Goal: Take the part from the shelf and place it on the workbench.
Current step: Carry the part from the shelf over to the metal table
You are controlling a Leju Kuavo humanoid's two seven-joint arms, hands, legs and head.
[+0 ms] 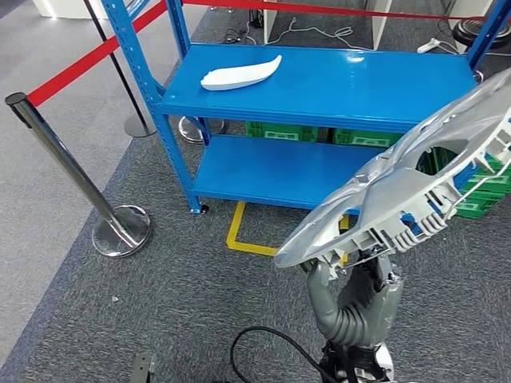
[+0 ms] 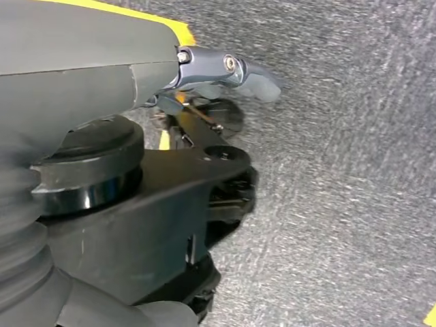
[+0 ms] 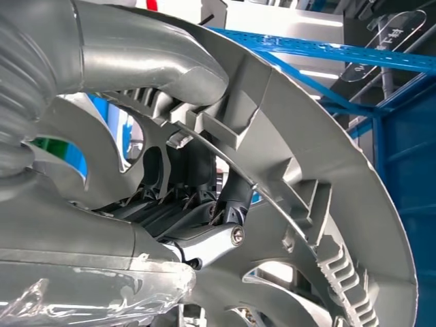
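My right hand (image 1: 355,303) grips a large silver spoked wheel-cover part (image 1: 409,183), partly wrapped in clear film, and holds it tilted up in front of the blue shelf (image 1: 362,88). In the right wrist view the thumb (image 3: 149,61) lies over the part's rim (image 3: 319,150) and the dark fingers (image 3: 206,242) reach through its ribbed back. A slim white curved part (image 1: 241,74) lies on the shelf's upper board, far from the hand. My left hand (image 2: 206,170) hangs over grey carpet with nothing in it, its thumb (image 2: 246,71) held apart from the fingers.
A chrome stanchion (image 1: 60,159) with a round base (image 1: 120,230) stands at the left, carrying a red belt (image 1: 90,60). Yellow floor tape (image 1: 241,235) marks the carpet before the shelf. Green crates (image 1: 283,130) sit behind the lower board. A black cable (image 1: 271,339) loops near my body.
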